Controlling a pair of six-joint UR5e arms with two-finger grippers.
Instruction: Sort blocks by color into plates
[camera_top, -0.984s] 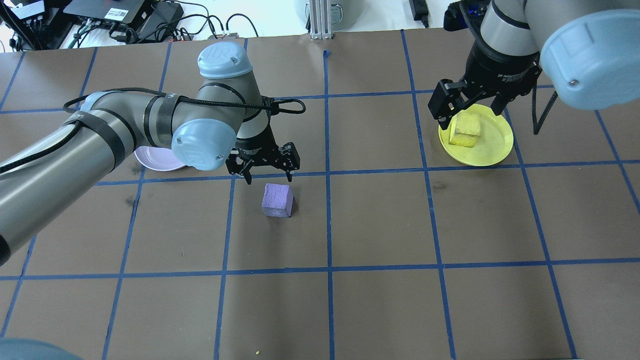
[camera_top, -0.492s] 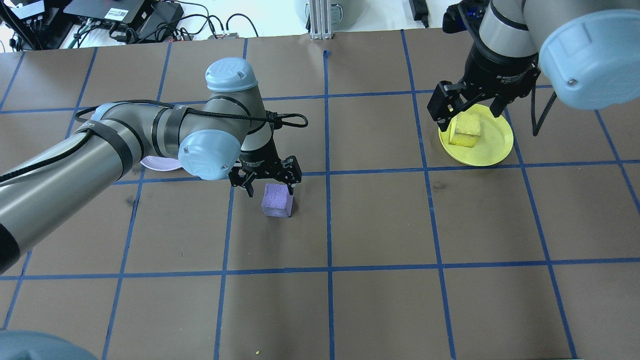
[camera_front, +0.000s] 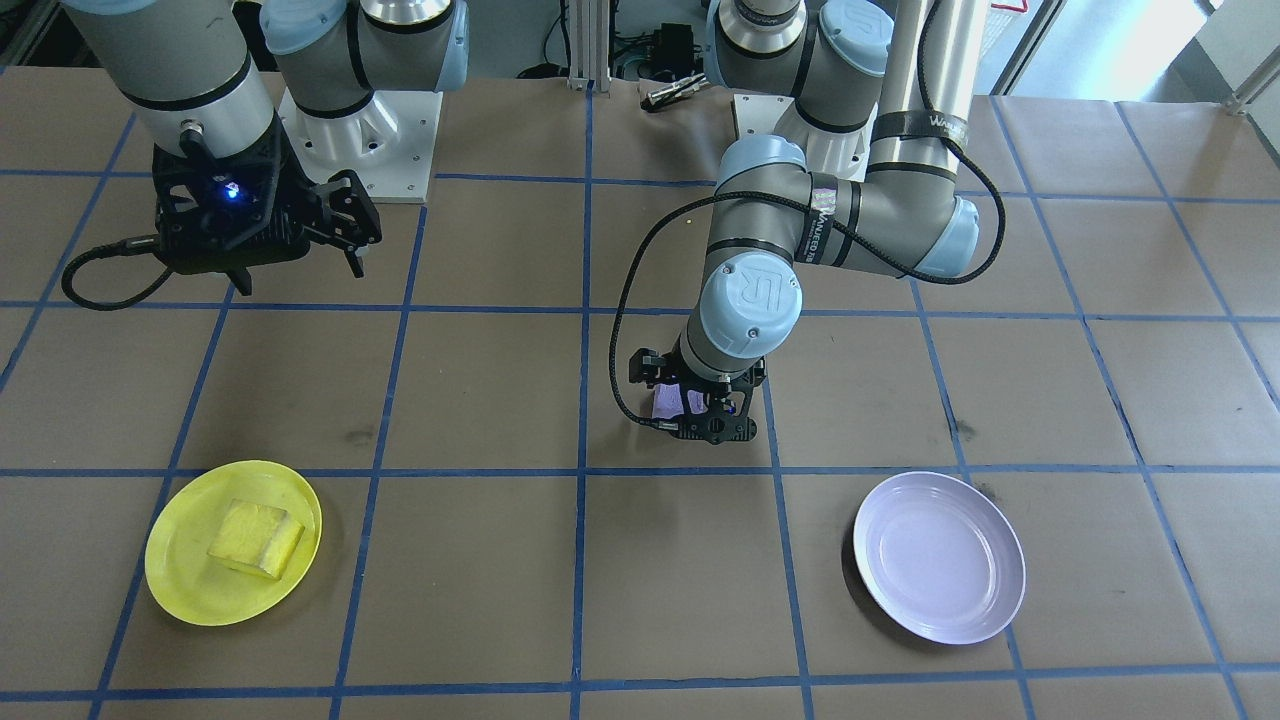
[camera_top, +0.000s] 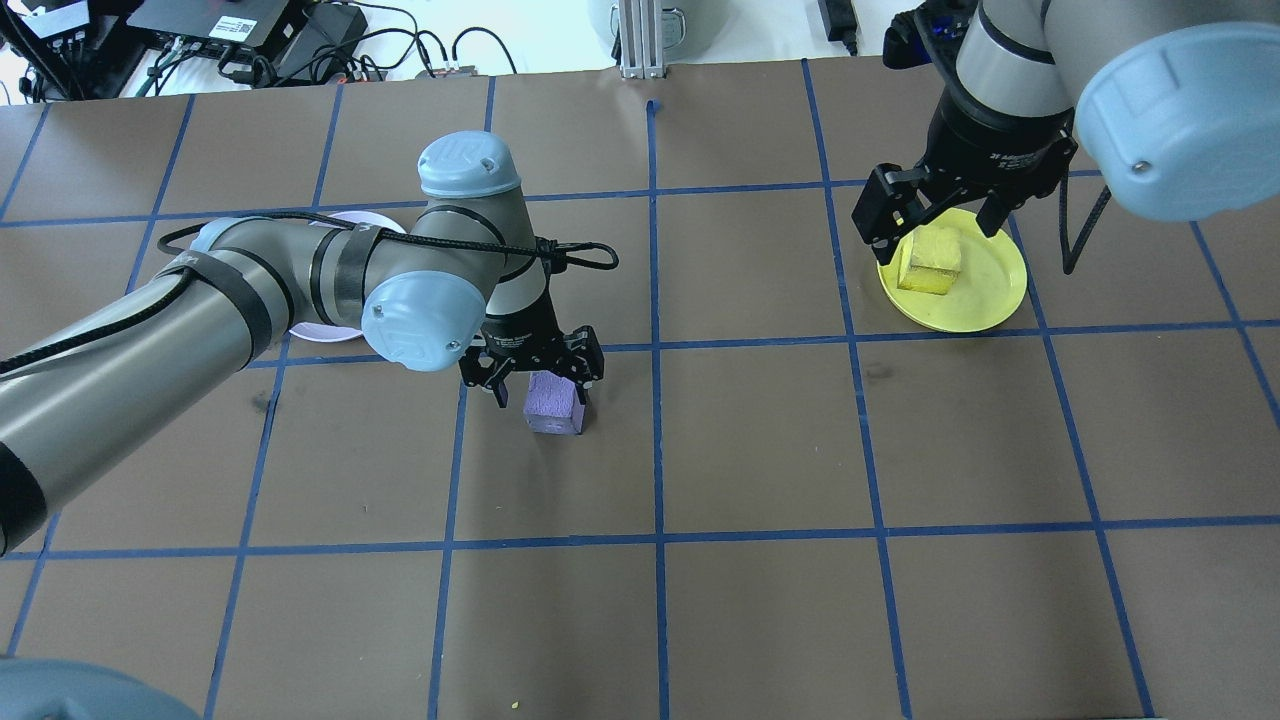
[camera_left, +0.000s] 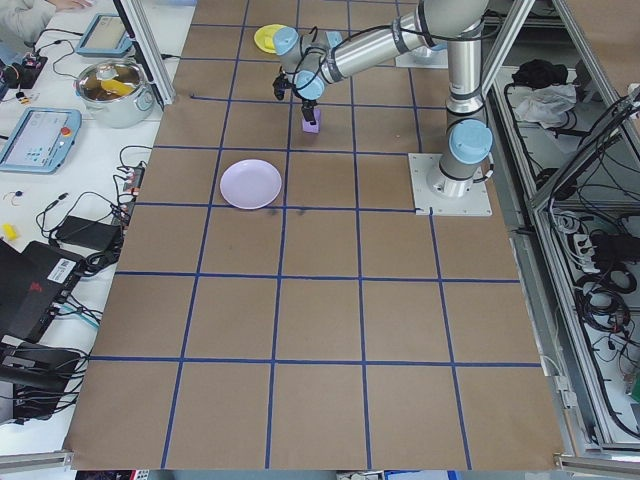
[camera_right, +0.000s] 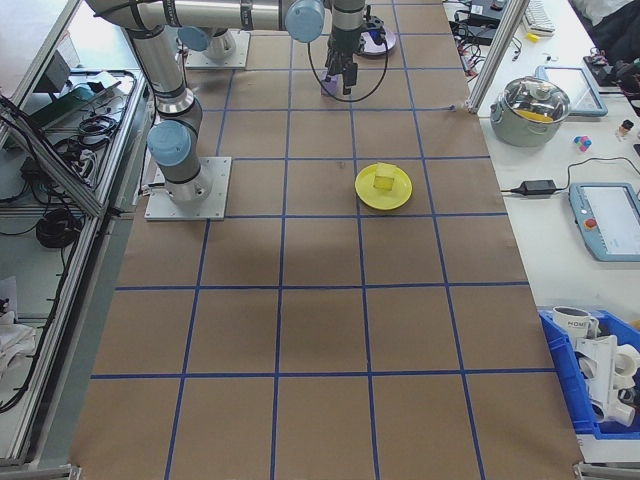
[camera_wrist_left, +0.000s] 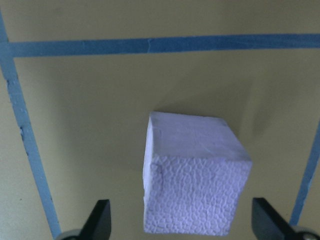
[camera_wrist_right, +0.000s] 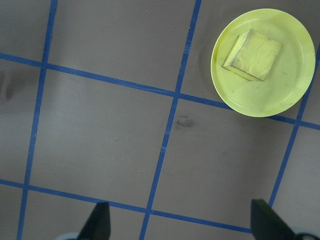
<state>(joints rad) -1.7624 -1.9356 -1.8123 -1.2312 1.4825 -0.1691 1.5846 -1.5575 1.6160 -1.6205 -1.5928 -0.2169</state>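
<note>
The purple block (camera_top: 553, 407) sits on the brown table, and its rough face shows in the lower middle of the left wrist view (camera_wrist_left: 195, 182). My left gripper (camera_top: 535, 382) is open and low over it, one finger on each side and neither touching. The lavender plate (camera_front: 940, 560) lies empty; in the overhead view my left arm hides most of it. The yellow block (camera_top: 930, 264) rests in the yellow plate (camera_top: 988, 292). My right gripper (camera_top: 940, 215) hangs open high above the table beside that plate, holding nothing. The right wrist view shows the yellow plate (camera_wrist_right: 292, 75) and yellow block (camera_wrist_right: 252, 55) far below.
Blue tape lines (camera_top: 655, 345) divide the brown table into squares. Cables and electronics (camera_top: 250, 40) lie past the far edge. A side bench holds a metal pot (camera_left: 112, 90) and tablets, and a blue bin (camera_right: 600, 375) stands at the other end.
My left gripper has come down and forward from behind the purple block to straddle it. The right gripper has barely moved above the table beside the yellow plate.
</note>
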